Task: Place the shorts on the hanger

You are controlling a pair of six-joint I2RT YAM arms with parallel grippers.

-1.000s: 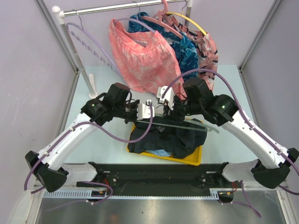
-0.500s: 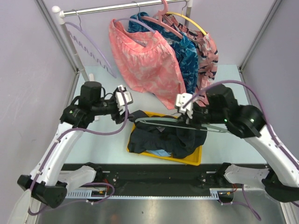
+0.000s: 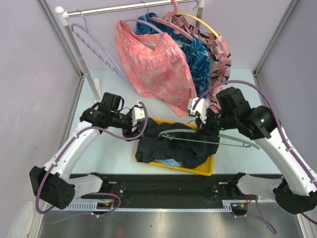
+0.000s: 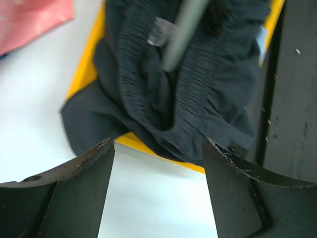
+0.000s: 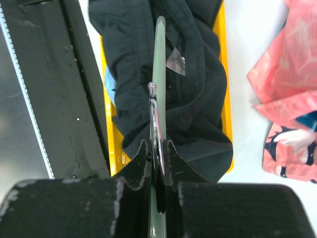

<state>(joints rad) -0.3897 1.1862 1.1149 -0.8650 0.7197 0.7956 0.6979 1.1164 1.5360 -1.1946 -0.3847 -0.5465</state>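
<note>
Right wrist: right gripper (image 5: 157, 148) is clamping the hanger (image 5: 159, 74); left gripper (image 4: 157, 145), gaping empty at the shorts' (image 4: 148, 89) ten o'clock, is risking pinching tray (image 4: 88, 69).

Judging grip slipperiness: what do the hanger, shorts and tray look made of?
The hanger: pale green, smooth, likely plastic; its hook shines like metal. The shorts: dark matte cloth, with a ribbed, gathered waistband. The tray: bright yellow, even surface, probably plastic.
</note>
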